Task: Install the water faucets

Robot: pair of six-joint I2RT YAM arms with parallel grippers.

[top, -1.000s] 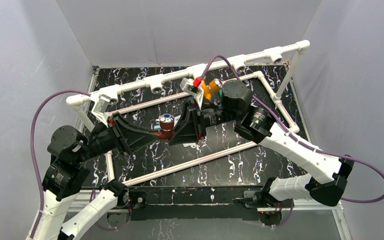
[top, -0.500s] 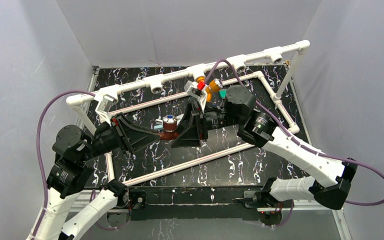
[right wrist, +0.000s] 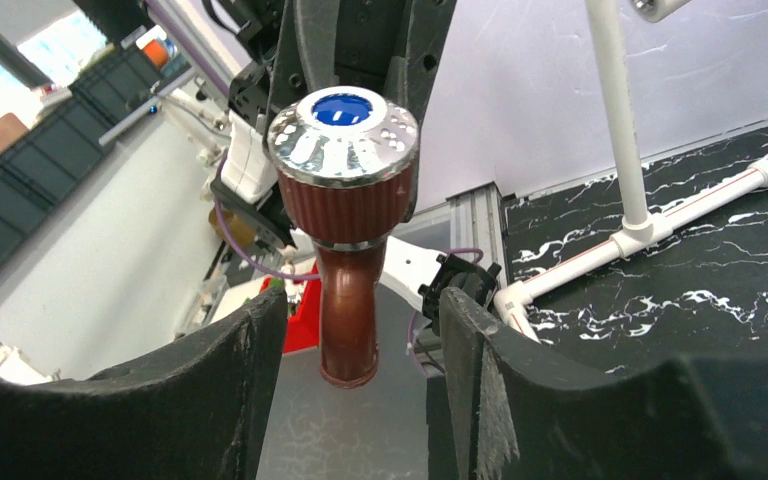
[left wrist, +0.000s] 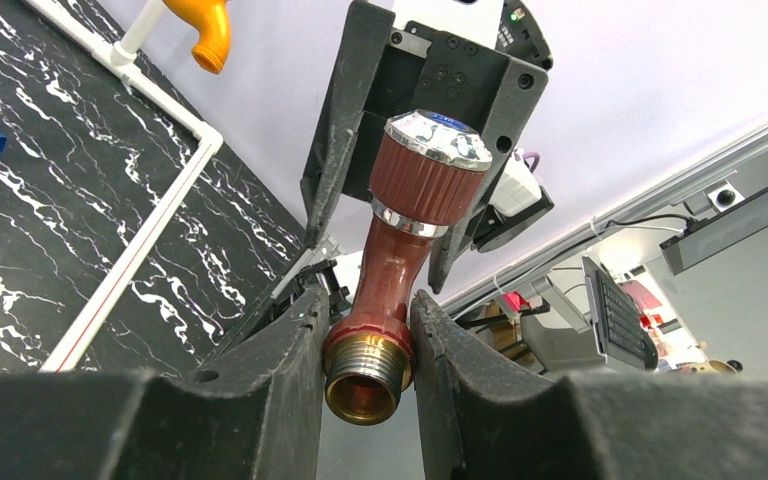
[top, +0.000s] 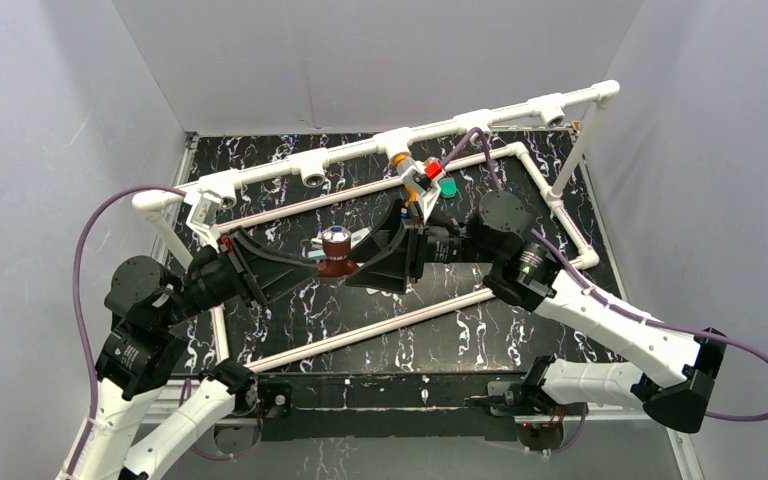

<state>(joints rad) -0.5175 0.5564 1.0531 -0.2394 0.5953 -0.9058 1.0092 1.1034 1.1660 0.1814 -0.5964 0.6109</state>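
The left claw [left wrist: 367, 325] is clamped on the brass threaded end of the brown faucet [left wrist: 400, 250]. It holds the faucet above the black table [top: 300, 300], inside the white pipe frame [top: 260, 177]. The right claw [right wrist: 360, 310] faces it with its fingers apart, one on each side of the neck and not touching it. The orange faucet [left wrist: 206, 30] hangs from the top pipe and seems to be fitted. The step looks like a handover. The right claw should close squarely on the neck below the knob. The left should let go only once that grip is firm, which frees the thread for an open tee [top: 312, 173].
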